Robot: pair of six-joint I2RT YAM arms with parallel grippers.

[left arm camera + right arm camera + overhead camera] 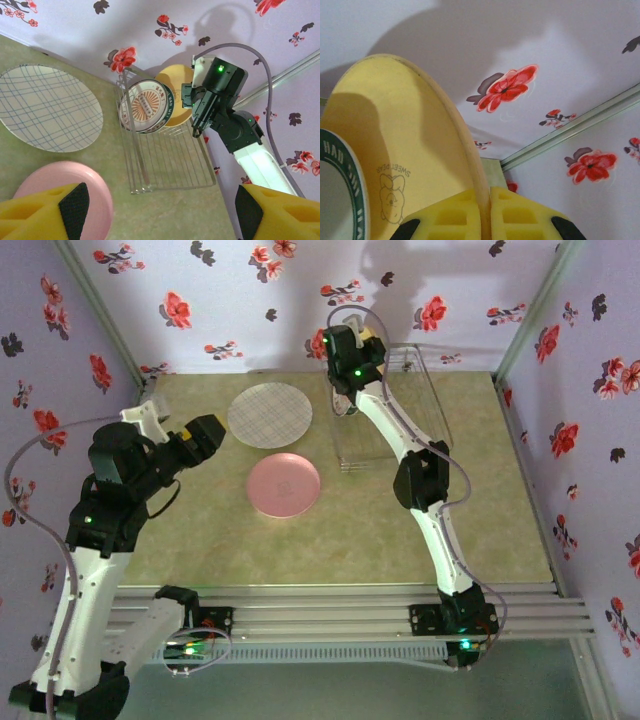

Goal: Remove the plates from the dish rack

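Observation:
Three plates stand upright at the far end of the wire dish rack (pixel 170 160): an orange-yellow plate (pixel 175 82) at the back and a green-banded plate and a sunburst-centred plate (pixel 145 105) in front of it. My right gripper (pixel 487 200) is shut on the top rim of the yellow plate (pixel 395 140), with the edge of the green-banded plate (pixel 340 180) beside it. A grid-patterned plate (pixel 270 415) and a pink plate (pixel 284 484) lie flat on the table left of the rack (pixel 390 415). My left gripper (pixel 205 435) hovers open and holds nothing, left of both flat plates.
Flowered walls close in the table at the back and both sides, and the rack sits close to the back right corner. My right arm (pixel 420 480) stretches over the rack's right part. Bare green tabletop (pixel 350 540) lies in front of the plates and the rack.

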